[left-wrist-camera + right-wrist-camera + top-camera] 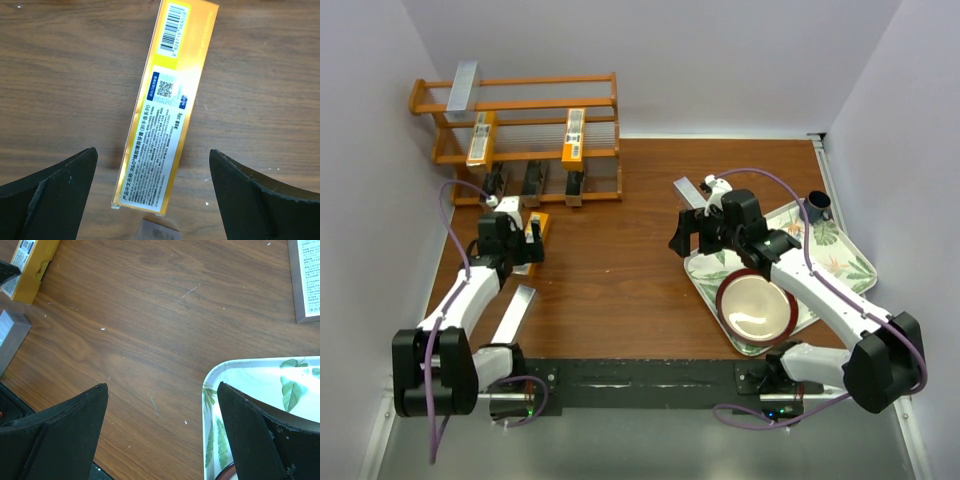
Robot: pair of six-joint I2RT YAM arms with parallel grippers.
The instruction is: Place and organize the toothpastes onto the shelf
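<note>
six cartons sit on the shelf (540,80) at the far left corner of the counter: a shelved silver carton (465,85) on the top tier, two orange cartons (482,138) on the middle tier, and three black cartons (533,183) on the bottom tier. three more lie loose on the counter.

the step in hand looks like picking up the gold carton (165,110), which lies flat near the left edge, just in front of the shelf. the left gripper (155,200) hangs over its near end. its jaws are wide open, one finger on each side of the box and clear of it, gripping nothing.

the next move calls for lowering until the fingers straddle the narrow width, then closing and lifting. the box lies a little askew to the jaws, so a small wrist turn would probably square the grip. it most likely belongs on the middle tier, in the gap by the orange pair.

the right gripper (162,435) hovers mid-counter at the left corner of the tray (250,370), jaws wide open and empty. the far silver carton (688,192) lies just beyond it. the near silver carton (515,312) lies towards the near left corner. both probably belong on the top tier.
</note>
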